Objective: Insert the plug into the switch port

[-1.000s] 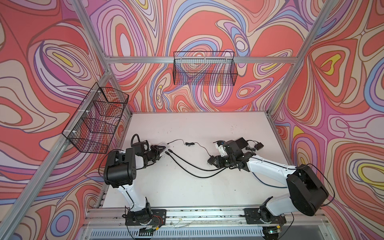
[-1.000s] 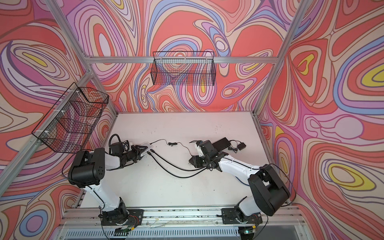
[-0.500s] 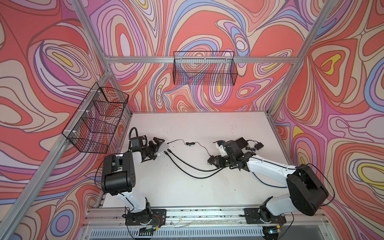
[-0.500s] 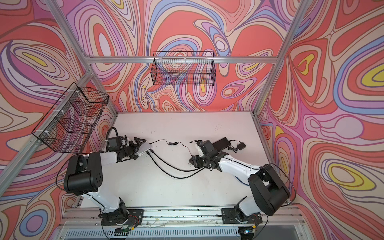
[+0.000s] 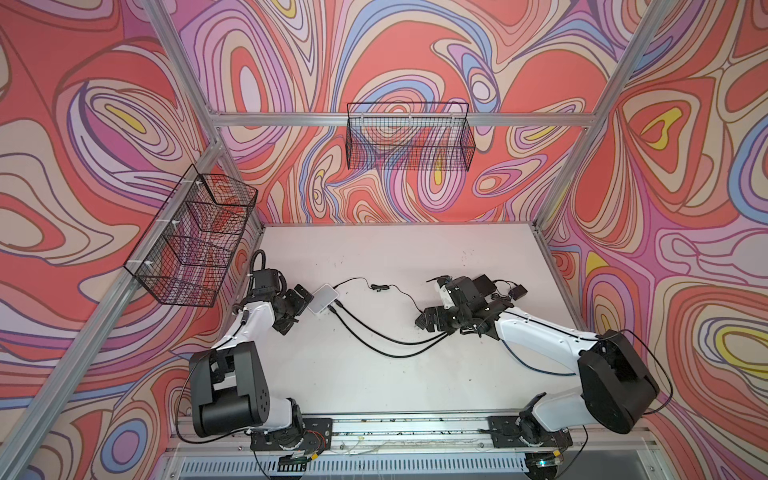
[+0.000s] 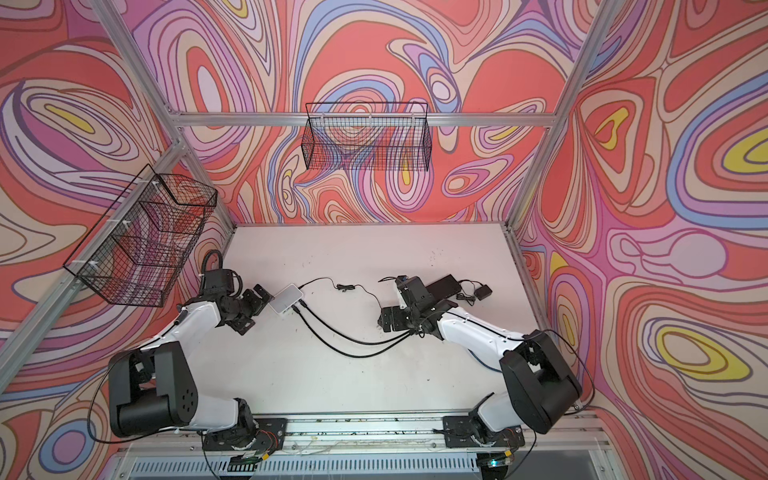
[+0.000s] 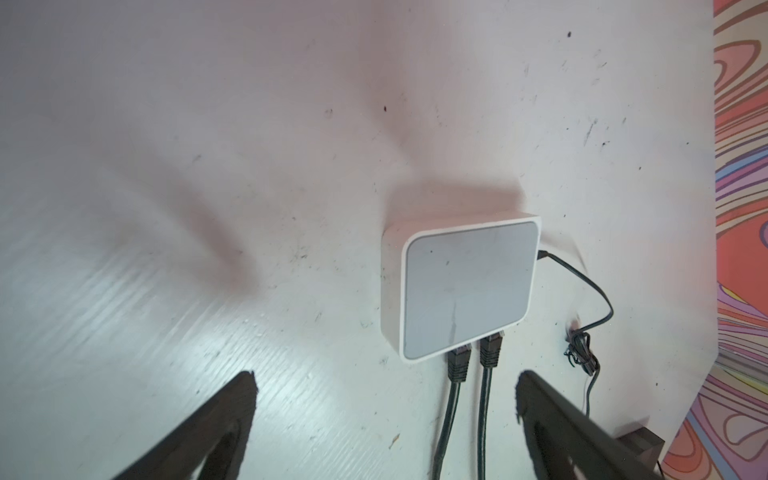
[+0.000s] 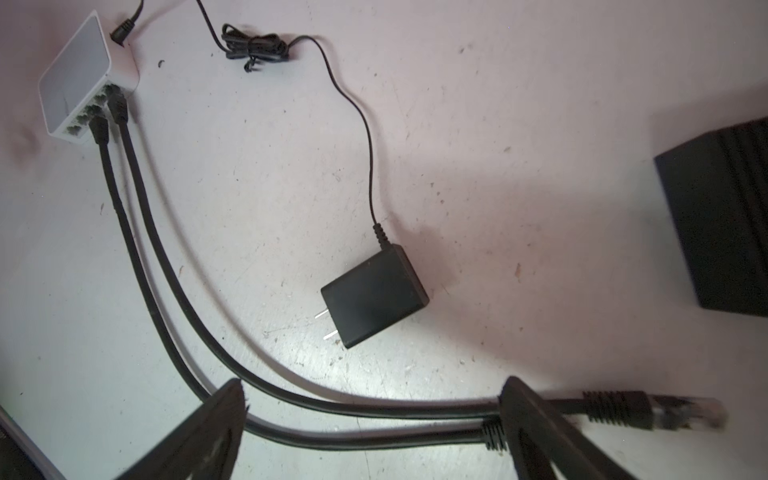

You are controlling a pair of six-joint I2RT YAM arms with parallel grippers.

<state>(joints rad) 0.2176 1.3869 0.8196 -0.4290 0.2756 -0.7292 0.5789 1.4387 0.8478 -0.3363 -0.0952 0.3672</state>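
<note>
No lettering, brand, number or sign is legible anywhere, neither on the white switch (image 7: 465, 286) nor on the black power adapter (image 8: 374, 301).

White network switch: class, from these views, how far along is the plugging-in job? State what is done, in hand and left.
Done: two black Ethernet plugs sit in ports of the white network switch. In hand: nothing; the left gripper and right gripper both stand open and empty. Left: possibly only pulling the arms back; one cable's far plug lies loose on the table by the right gripper.
</note>
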